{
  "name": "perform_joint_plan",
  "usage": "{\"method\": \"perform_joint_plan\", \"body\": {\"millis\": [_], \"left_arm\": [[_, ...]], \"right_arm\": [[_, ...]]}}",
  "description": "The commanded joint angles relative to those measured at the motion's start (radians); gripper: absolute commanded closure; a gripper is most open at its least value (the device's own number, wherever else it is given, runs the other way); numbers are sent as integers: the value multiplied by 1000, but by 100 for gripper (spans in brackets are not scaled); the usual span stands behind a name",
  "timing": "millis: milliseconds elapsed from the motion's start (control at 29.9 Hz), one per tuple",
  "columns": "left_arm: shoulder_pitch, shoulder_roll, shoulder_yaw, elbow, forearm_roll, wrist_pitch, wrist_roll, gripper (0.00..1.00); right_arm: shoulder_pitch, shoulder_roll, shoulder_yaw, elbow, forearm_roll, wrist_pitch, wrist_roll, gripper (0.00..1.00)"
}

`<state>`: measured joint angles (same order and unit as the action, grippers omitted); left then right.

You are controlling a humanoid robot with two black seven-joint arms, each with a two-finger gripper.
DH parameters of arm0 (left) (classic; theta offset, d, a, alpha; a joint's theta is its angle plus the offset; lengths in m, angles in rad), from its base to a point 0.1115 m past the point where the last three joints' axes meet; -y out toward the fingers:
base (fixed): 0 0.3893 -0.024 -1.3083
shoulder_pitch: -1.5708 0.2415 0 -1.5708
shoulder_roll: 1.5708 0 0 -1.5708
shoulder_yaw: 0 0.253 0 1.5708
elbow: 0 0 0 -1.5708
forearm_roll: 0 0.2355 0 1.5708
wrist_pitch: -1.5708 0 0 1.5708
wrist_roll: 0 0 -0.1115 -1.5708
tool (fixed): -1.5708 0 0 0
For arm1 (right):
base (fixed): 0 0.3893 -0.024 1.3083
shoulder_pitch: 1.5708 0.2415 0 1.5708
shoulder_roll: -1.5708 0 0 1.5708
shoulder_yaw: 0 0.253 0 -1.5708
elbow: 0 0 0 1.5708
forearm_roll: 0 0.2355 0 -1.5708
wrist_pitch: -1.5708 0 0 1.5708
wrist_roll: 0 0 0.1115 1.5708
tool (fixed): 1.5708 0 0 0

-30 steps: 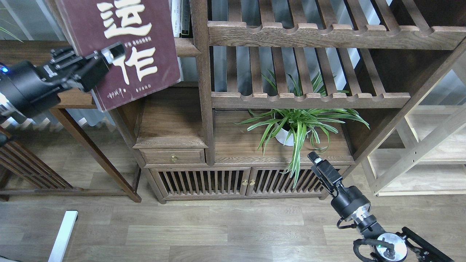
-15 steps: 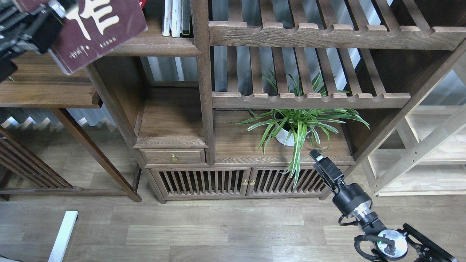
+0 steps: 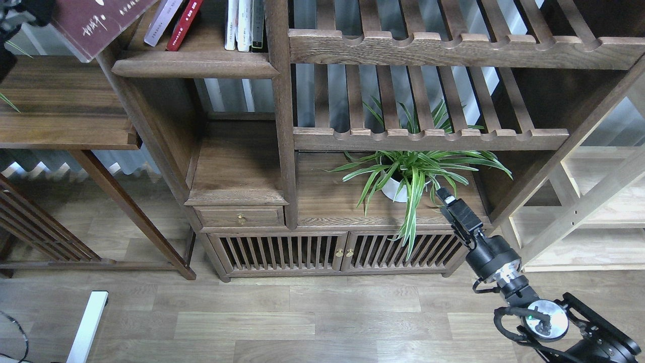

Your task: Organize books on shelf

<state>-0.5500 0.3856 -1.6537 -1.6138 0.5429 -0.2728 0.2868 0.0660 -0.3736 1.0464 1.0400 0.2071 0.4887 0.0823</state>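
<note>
The maroon book (image 3: 98, 25) with white characters hangs tilted at the top left, only its lower corner in view, just left of the shelf (image 3: 196, 64). My left gripper (image 3: 22, 9) shows only as a black part at that book's left edge and holds it in the air. On the shelf board, the pale white-lavender book (image 3: 161, 21) and the red book (image 3: 184, 24) lean right, side by side. My right gripper (image 3: 445, 195) points up in front of the plant, small and dark, with nothing seen in it.
Thin white-spined volumes (image 3: 244, 24) stand at the shelf's right end against the upright post. Slatted racks (image 3: 428, 48) fill the right bay above a potted plant (image 3: 410, 174). A side table (image 3: 65, 101) stands at the left, a drawer (image 3: 239, 217) below the shelf.
My left arm has lifted the maroon book up and left, mostly out of the top of view, uncovering the red and lavender books. My right gripper has risen slightly toward the plant.
</note>
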Motion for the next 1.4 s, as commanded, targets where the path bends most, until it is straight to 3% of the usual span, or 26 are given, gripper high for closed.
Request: {"method": "perform_joint_plan", "body": {"millis": [0, 234, 334, 435, 635, 1003, 1204, 1371], "left_arm": [[-18, -24, 15, 6, 49, 58, -23, 100], [-100, -34, 104, 31, 205, 92, -32, 100], [-146, -34, 140, 46, 273, 144, -34, 100], [-153, -33, 163, 48, 287, 199, -34, 100], [-160, -36, 192, 60, 379, 228, -34, 100], [-238, -31, 339, 67, 463, 414, -38, 100], [-268, -36, 400, 100, 477, 572, -66, 98], [-317, -37, 449, 173, 476, 587, -113, 98]], "right_arm": [[0, -2, 10, 0, 2, 0, 1, 10], [-2, -4, 50, 0, 3, 0, 1, 10], [-2, -4, 60, 2, 3, 0, 1, 10], [-3, -4, 61, 2, 5, 0, 1, 10], [-11, -4, 89, 2, 6, 0, 1, 10], [-17, -22, 115, 2, 8, 0, 2, 10], [-25, -27, 133, 6, 8, 0, 2, 10], [-26, -27, 152, 8, 8, 0, 2, 10]]}}
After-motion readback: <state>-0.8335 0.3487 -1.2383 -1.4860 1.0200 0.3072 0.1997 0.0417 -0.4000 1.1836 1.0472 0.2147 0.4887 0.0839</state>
